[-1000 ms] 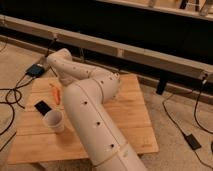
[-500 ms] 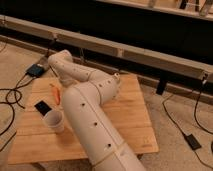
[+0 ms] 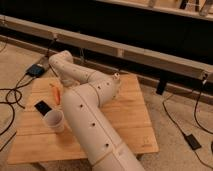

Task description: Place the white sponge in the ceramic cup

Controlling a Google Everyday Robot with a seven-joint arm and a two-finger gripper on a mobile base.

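The ceramic cup (image 3: 54,120), small, plain and white, stands upright near the left front of the wooden table (image 3: 127,117). An orange carrot (image 3: 55,93) lies behind it. My white arm (image 3: 92,117) rises from the bottom and bends at an elbow (image 3: 111,86). It then folds back left to the wrist (image 3: 65,67), which points down toward the table beside the carrot. The gripper is at the wrist's lower end, hidden behind my own arm. The white sponge is out of view.
A flat black object (image 3: 42,106) lies on the table between the carrot and the cup. Cables (image 3: 12,97) and a dark box (image 3: 36,70) lie on the floor to the left. A long rail (image 3: 130,52) runs behind the table.
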